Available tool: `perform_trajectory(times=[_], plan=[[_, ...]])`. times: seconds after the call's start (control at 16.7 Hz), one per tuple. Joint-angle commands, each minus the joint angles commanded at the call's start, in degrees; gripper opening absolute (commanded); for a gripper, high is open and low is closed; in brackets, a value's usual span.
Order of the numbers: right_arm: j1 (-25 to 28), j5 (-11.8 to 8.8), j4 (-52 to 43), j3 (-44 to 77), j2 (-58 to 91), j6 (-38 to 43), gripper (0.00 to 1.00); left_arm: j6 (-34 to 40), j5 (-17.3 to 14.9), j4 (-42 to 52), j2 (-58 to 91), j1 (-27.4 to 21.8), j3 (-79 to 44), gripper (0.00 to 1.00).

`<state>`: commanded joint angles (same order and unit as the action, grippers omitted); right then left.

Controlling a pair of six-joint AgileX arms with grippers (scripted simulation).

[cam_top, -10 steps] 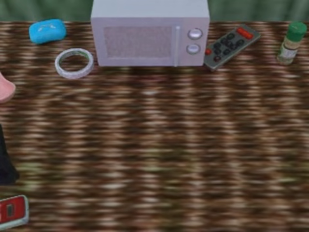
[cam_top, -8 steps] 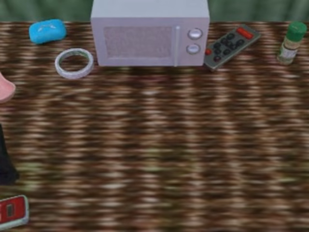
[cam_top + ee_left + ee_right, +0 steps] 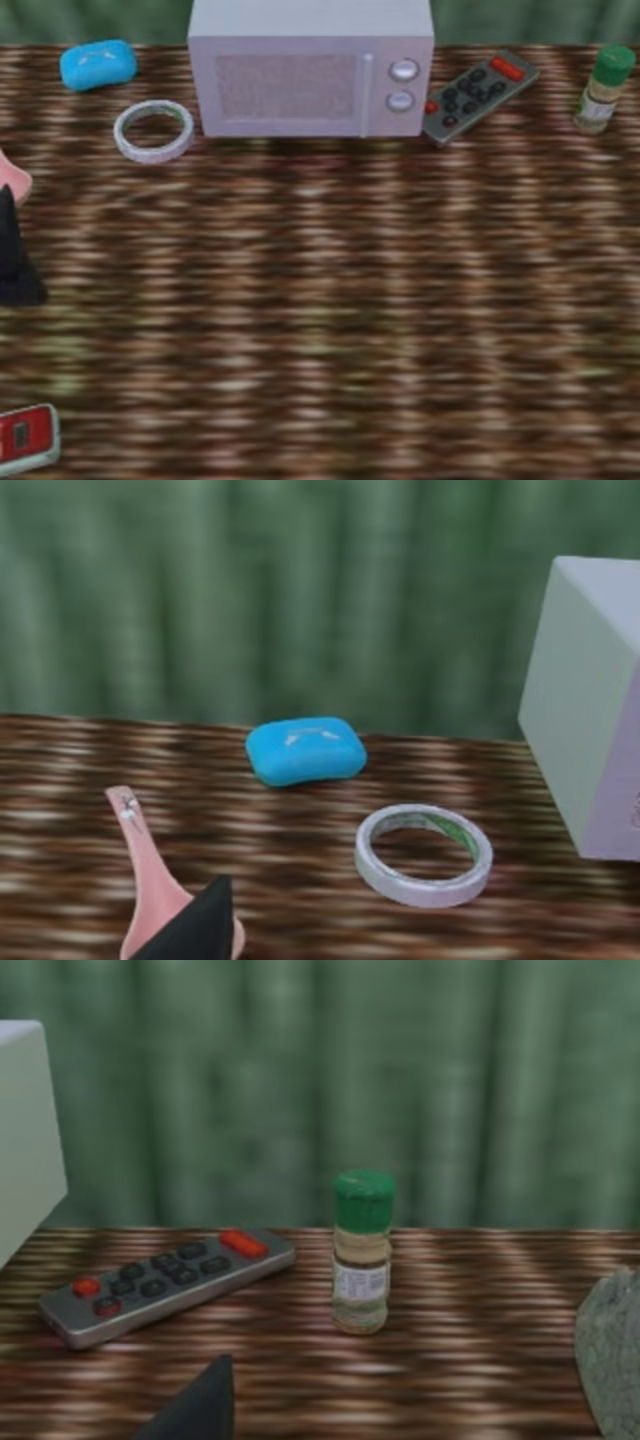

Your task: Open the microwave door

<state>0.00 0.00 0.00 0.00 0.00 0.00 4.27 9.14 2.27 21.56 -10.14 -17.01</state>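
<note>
While the microwave door (image 3: 288, 88) sits shut, my left tool (image 3: 15, 262) — cut off at the table's left edge — hides its fingers' state.

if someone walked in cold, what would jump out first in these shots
The pale grey-lavender microwave dominates, standing at the table's far edge with its microwave door shut. Next come the bright spots around it: a blue soap bar and a roll of tape to its left, a dark remote with red buttons and a green-capped spice jar to its right. The left gripper shows only at the table's left edge.
</note>
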Motion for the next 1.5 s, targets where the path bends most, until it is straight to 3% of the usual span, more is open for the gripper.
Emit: perform_trajectory(times=[0.6,0.9,1.14,1.5], plan=[[0.0,0.0,0.0,0.0,0.0,0.0,1.00,13.3,20.4,-0.8,60.2,-22.9,-44.7,1.00],[0.0,0.0,0.0,0.0,0.0,0.0,1.00,18.0,28.5,0.2,83.4,-32.0,-61.0,1.00],[0.0,0.0,0.0,0.0,0.0,0.0,1.00,19.7,31.9,1.4,92.8,-36.0,-67.5,1.00],[0.0,0.0,0.0,0.0,0.0,0.0,1.00,19.8,32.3,1.6,94.0,-36.3,-68.0,1.00]])
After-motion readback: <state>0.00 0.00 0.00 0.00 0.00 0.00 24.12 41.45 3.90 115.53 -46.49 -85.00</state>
